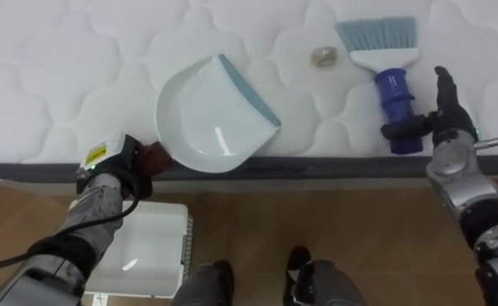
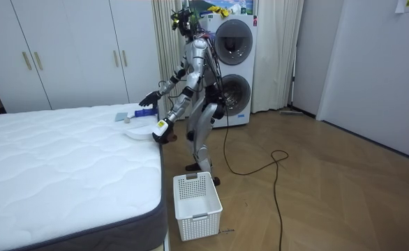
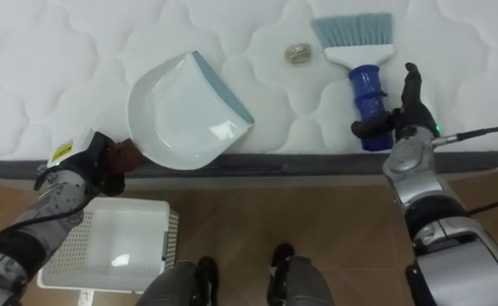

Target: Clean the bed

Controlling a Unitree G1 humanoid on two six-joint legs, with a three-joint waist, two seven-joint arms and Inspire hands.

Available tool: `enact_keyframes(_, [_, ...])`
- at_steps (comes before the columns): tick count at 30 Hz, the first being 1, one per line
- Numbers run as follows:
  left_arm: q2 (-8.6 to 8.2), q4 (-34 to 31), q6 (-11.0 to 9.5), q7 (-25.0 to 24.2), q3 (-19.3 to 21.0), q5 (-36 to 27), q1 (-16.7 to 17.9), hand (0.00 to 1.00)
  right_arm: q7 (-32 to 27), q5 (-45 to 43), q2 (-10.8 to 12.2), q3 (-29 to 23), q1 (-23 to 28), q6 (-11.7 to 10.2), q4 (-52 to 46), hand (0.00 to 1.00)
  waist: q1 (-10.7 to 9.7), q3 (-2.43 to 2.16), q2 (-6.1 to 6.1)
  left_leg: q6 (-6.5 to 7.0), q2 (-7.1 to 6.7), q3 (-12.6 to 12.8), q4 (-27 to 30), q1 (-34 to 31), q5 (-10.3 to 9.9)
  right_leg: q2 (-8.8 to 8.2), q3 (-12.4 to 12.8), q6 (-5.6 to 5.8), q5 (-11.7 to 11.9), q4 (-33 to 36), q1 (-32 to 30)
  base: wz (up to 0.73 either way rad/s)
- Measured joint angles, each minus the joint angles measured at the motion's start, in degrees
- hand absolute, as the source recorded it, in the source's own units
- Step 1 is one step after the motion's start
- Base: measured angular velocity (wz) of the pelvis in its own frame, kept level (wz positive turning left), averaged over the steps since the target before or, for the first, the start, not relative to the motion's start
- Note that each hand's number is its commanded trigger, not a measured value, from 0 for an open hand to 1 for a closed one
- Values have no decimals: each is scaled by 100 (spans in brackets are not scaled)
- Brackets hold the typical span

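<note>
At my feet, on the wooden floor just beside the bed, stands a white slatted basket [image 1: 147, 251]. At the mattress's [image 1: 62, 68] dark edge, my left hand [image 1: 113, 170] is curled round the reddish-brown handle [image 1: 154, 156] of the white dustpan [image 1: 202, 119]. The pan lies flat on the quilted top, its blue-grey lip turned away from me and to my right. Over on the right, my right hand [image 1: 443, 123] is at the same edge with its fingers straight, pointing up the bed. Its thumb reaches across to the lower end of the brush's blue handle [image 1: 397, 93], the hand still open. The hand brush [image 1: 385, 51] lies with its pale blue bristles farthest from me. Just left of the bristles sits a small crumpled scrap [image 1: 323, 56], well apart from the dustpan. In the room view, a stacked washer and dryer [image 2: 232, 70] stand behind me.
</note>
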Motion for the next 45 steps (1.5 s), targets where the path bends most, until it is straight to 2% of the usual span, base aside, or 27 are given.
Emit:
enact_keyframes(3, [-4, -36, 33, 0, -8, 2, -4, 100, -3, -15, 7, 67, 0, 18, 62, 0, 11, 0, 1, -1, 0, -22, 0, -17, -1, 23, -12, 0, -1, -10, 0, 0])
enact_keyframes(10, [-12, -95, 54, -50, -71, -255, -52, 100, -3, -17, 15, 99, -4, 233, 211, 0, 22, 8, 37, 0, 1, -78, 77, -156, -1, 6, -93, -3, -3, 8, -77, 4])
enact_keyframes(11, [-12, -95, 67, -78, -109, -331, -87, 100, -3, -17, 16, 100, -4, 238, 234, 57, 23, 8, 47, 0, -2, -76, 80, -181, -1, -16, -91, -3, -2, 18, -106, 0])
enact_keyframes(12, [-18, -98, 81, -96, -145, -358, -94, 100, -1, -20, 16, 113, -4, 238, 294, 66, 27, 0, 67, 0, -14, -75, 81, -199, 1, -38, -117, -5, -4, 30, -131, 0])
enact_keyframes(13, [-21, -108, 84, -104, -150, -361, -94, 100, -1, -27, 15, 112, -5, 242, 330, 93, 33, 3, 75, 1, -23, -72, 81, -203, 1, -50, -117, -7, -10, 45, -144, 4])
enact_keyframes(14, [-35, -140, 110, -113, -152, -360, -94, 100, -2, -93, 15, 112, 0, 270, 396, 100, 57, 8, 93, 1, -57, -72, 81, -209, 1, -67, -110, -2, -34, 86, -167, 4])
enact_keyframes(15, [-56, -163, 139, -125, -152, -360, -94, 100, -2, -202, 16, 112, 5, 352, 426, 100, 60, 2, 122, 1, -87, -73, 80, -219, 1, -73, -106, 0, -46, 102, -183, 3])
enact_keyframes(17, [-59, -167, 148, -155, -152, -360, -99, 100, -54, -406, 14, 111, 4, 381, 444, 100, 70, 2, 162, 1, -85, -72, 72, -225, 1, -79, -104, -2, -46, 97, -191, 0])
enact_keyframes(21, [-61, -176, 178, -256, -161, -352, -138, 100, -287, -705, -122, 138, -2, 442, 472, 100, 129, 1, 166, -29, -100, -123, 4, -215, 25, -86, -113, -22, -68, 92, -188, 2])
enact_keyframes(25, [-62, -197, 213, -257, -181, -357, -140, 100, -403, -716, -135, 155, -6, 476, 573, 100, 148, 1, 165, -55, -102, -125, -47, -204, 41, -87, -132, -44, -98, 84, -188, 4])
enact_keyframes(29, [-61, -206, 234, -260, -178, -353, -151, 100, -347, -784, -130, 252, -5, 607, 619, 100, 171, 1, 165, -91, -92, -142, -107, -204, 61, -83, -164, -81, -127, 76, -196, 4])
enact_keyframes(45, [-60, -221, 257, -258, -178, -341, -209, 100, -349, -944, -116, 328, -12, 665, 626, 100, 190, 3, 167, -111, -100, -151, -121, -305, 74, -105, -177, -98, -152, 110, -311, 0])
